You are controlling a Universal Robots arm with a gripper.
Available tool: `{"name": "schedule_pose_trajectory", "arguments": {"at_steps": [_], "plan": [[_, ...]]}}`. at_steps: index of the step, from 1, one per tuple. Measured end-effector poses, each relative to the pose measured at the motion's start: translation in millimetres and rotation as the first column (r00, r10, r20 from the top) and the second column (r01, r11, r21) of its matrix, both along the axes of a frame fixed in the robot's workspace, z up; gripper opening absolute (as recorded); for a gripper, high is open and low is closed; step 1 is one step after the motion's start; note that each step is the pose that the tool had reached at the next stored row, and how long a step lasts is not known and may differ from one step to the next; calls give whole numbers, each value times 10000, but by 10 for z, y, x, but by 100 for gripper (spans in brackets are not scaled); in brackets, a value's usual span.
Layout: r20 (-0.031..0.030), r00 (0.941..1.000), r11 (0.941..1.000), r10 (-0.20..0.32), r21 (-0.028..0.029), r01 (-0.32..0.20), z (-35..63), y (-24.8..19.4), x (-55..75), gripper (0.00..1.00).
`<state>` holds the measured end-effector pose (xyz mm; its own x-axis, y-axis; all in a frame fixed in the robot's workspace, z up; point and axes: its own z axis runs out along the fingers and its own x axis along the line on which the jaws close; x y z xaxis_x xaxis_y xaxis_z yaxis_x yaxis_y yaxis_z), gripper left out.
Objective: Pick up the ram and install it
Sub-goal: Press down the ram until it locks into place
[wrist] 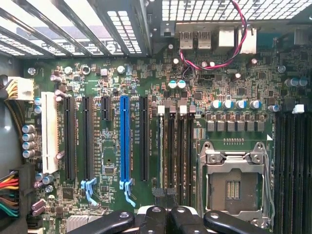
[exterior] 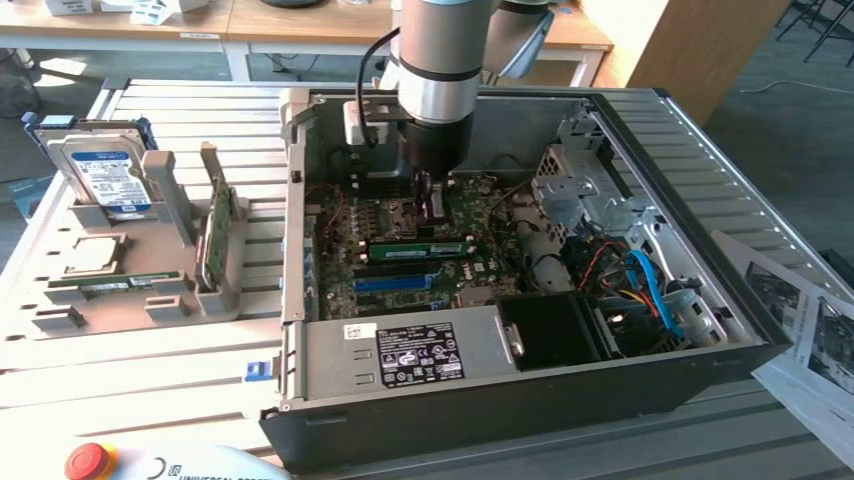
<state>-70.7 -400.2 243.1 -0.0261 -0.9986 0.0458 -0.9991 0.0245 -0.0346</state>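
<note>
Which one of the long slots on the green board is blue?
Just one: the blue slot, which has a black slot close on either side. Every other long slot is black, except a single white slot.

**Around the open computer case**

An open black computer case (exterior: 534, 400) lies on a slatted metal table (exterior: 160, 380), its green motherboard (wrist: 146, 73) exposed (blue slot (wrist: 125, 141), empty processor socket (wrist: 234, 183)). At the exterior view's left, a grey holder (exterior: 174, 290) carries a hard drive (exterior: 110, 175). A red button (exterior: 87, 461) sits nearby.
</note>
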Motion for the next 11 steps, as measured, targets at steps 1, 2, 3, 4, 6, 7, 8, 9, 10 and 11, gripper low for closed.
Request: {"name": "schedule_pose_trajectory", "arguments": {"at_steps": [1,2,3,4,6,7,8,9,10,11], "plan": [[2,10000,10000,0,0,0,0,-1,-9,11],[3,10000,10000,0,-1,0,0,0,-18,11],[5,10000,10000,0,0,0,0,0,-28,11],[5,10000,10000,0,-1,0,0,0,-34,11],[6,10000,10000,1,-1,-1,0,0,-36,11],[6,10000,10000,0,0,0,0,0,-39,11],[6,10000,10000,0,0,0,0,0,-39,11],[6,10000,10000,0,0,0,0,0,-39,11],[6,10000,10000,1,-1,-1,0,0,-39,11],[6,10000,10000,1,0,-1,0,0,-39,11]]}}
